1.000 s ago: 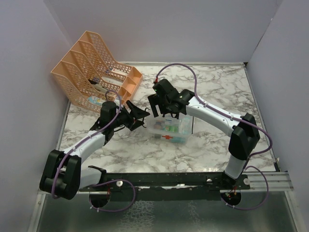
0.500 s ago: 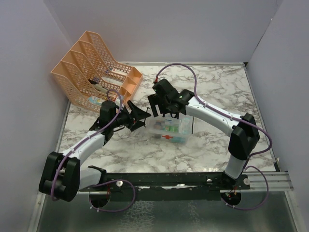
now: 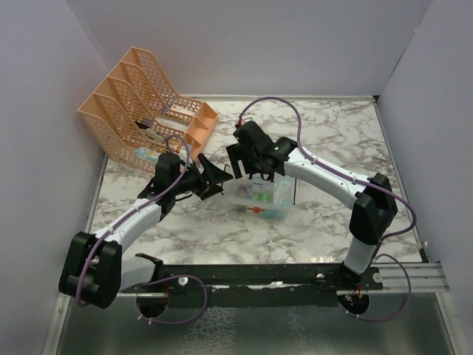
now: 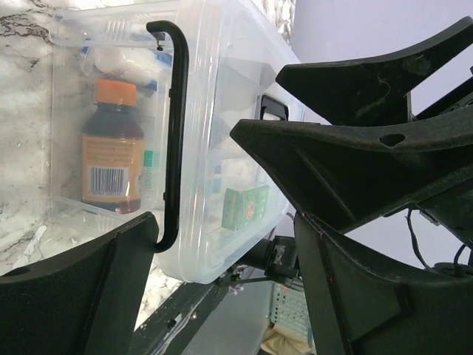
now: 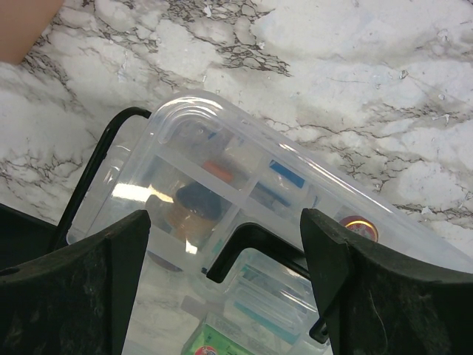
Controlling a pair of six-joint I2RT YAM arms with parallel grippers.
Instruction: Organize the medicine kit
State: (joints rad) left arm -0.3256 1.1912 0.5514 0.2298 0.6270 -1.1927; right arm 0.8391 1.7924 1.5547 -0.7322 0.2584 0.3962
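Note:
The medicine kit is a clear lidded plastic box (image 3: 275, 201) at mid-table, holding a brown bottle with an orange cap (image 4: 112, 155), a green carton (image 4: 245, 207) and other small packs. My left gripper (image 3: 215, 178) is open and empty, just left of the box. In the left wrist view (image 4: 229, 281) its jaws stand wide apart around the box's end, where a black handle bar (image 4: 174, 133) runs. My right gripper (image 3: 244, 167) hovers over the box's far left corner. In the right wrist view (image 5: 229, 288) it is open above the lid (image 5: 222, 148) and a black lid handle (image 5: 255, 240).
An orange mesh file organizer (image 3: 148, 111) stands at the back left, with a few small items in its slots. The marble table (image 3: 332, 140) is walled on three sides. The black rail (image 3: 281, 277) with the arm bases lies at the near edge.
My left gripper has crept slightly up and right, closer to the box's left end. The right arm and the box have not visibly moved.

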